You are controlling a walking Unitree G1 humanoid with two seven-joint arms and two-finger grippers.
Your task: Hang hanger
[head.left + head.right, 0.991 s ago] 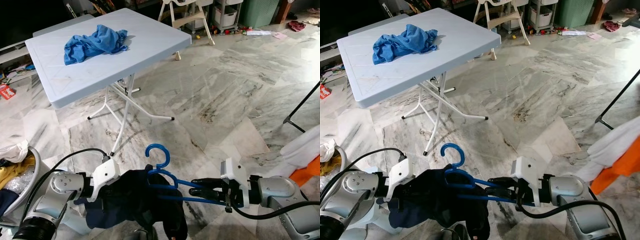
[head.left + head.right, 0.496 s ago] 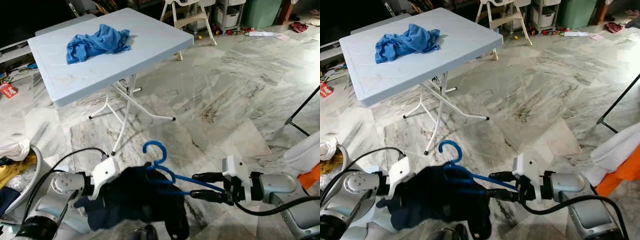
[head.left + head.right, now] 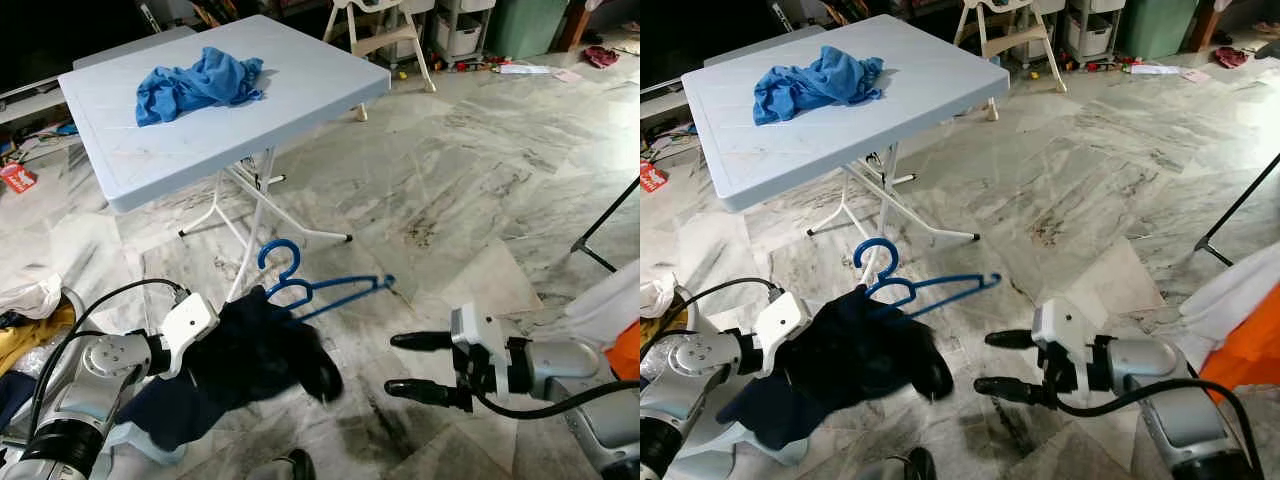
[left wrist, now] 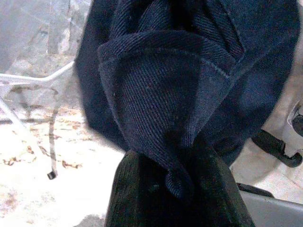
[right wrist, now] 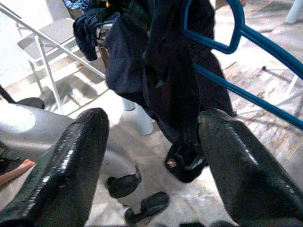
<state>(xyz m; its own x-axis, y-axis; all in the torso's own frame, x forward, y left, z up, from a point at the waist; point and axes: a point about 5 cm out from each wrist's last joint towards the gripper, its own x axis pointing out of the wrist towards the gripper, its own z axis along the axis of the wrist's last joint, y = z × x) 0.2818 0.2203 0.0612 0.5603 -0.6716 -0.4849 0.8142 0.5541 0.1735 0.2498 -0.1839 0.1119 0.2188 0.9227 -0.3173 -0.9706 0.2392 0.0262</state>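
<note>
Since 0.5 s ago the right gripper (image 3: pixel 402 366) has let go of the hanger (image 3: pixel 320 290): then its fingers closed on the blue bar, now its jaws stand wide and apart from it, with the hanger's free end up at about 11 o'clock from them. Hanger and garment (image 3: pixel 250 345) have swung away toward the robot's left, and the hanger now tilts with its far end raised.

At the garment's 1 o'clock edge the blue hook rises, with the bar running on toward 3 o'clock over the marble floor (image 3: pixel 480 200). In the right wrist view the 2 black fingers (image 5: pixel 71 170) stand well apart, with the dark cloth and the blue hanger frame (image 5: pixel 246 35) between and beyond them.

On the left, the left gripper (image 4: pixel 175 189) is buried in the dark navy garment; the left wrist view shows folded cloth gathered between the fingertips, so the jaws look clamped on it. The white wrist block (image 3: pixel 188 325) sits at the garment's 9 o'clock edge.

At 12 o'clock stands a pale folding table (image 3: pixel 300 80) with a crumpled blue cloth (image 3: pixel 195 85) on its top. White and orange fabric (image 3: pixel 610 310) shows at 3 o'clock.
</note>
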